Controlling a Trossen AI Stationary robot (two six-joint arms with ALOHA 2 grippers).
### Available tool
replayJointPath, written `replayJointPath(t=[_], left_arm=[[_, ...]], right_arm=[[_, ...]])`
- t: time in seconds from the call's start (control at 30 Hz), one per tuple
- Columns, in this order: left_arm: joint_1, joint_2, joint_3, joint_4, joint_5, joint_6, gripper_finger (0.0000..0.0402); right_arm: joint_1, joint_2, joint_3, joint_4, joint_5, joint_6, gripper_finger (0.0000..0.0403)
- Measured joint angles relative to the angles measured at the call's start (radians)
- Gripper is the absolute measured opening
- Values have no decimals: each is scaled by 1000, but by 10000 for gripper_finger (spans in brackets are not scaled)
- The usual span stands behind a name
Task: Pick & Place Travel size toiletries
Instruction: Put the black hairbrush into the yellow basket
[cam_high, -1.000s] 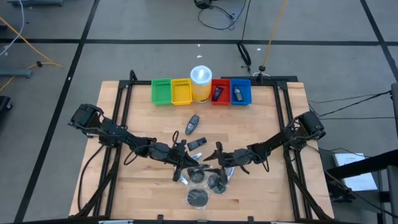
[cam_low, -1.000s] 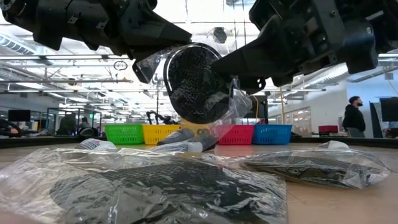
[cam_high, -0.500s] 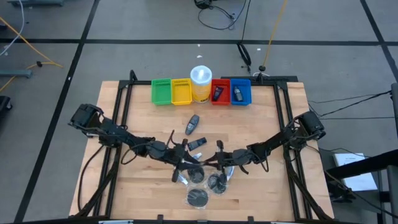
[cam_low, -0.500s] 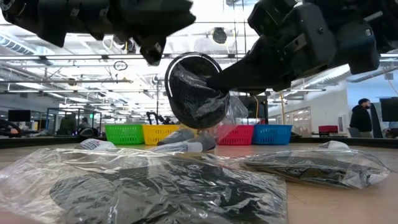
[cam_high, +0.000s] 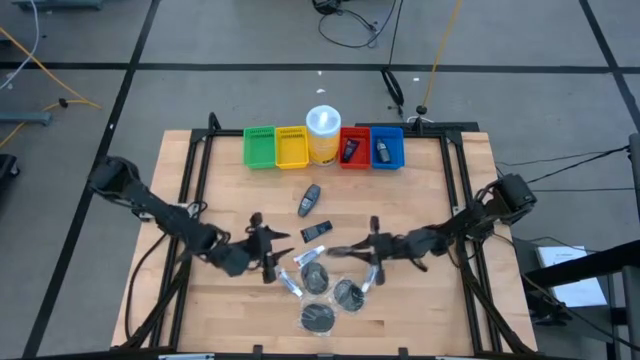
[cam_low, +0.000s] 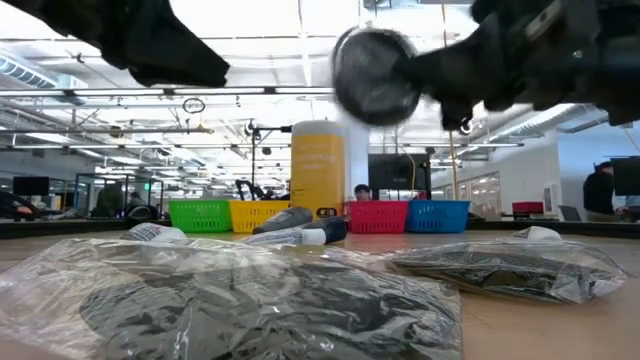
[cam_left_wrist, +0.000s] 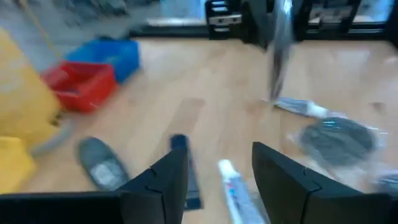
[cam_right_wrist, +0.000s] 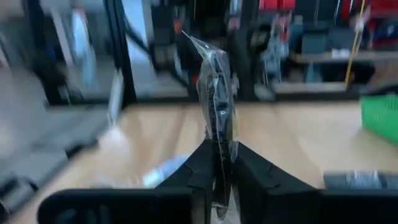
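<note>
While several toiletries lie on the wooden table (cam_high: 430, 190), the task looks only partly done. Nearest the front edge rest flat dark discs in clear plastic bags (cam_high: 318, 318), with a white tube (cam_high: 291, 283) beside them. The right gripper (cam_right_wrist: 219, 177) pinches one bagged dark disc (cam_right_wrist: 217, 106) edge-on, lifted above the table. The left gripper (cam_left_wrist: 214, 171) hangs empty, fingers apart. Farther, a grey oblong bottle (cam_high: 309, 199) waits. The red bin (cam_high: 353, 148) and blue bin (cam_high: 386, 148) each hold one item.
</note>
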Motion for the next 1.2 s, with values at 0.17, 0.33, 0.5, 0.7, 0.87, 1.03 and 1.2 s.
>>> replayJointPath(t=[0.17,0.33,0.5,0.7,0.87,1.03,1.2], left_arm=[[-4,133,-2,281,-23,161,162],[57,279,2,584,174,277,174],[130,341,18,670,405,366,198],[194,349,70,667,524,389,273],[211,349,105,659,533,393,328],[203,349,121,640,486,388,322],[218,381,147,649,389,338,288]], right_arm=[[0,-1,-64,179,-1,-3,26],[0,0,-65,179,-2,0,27],[0,0,-65,174,-5,2,33],[0,0,-65,153,-5,1,24],[1,0,-65,145,-4,2,33],[1,0,-65,146,-4,-1,28],[1,0,-64,147,-3,-1,32]])
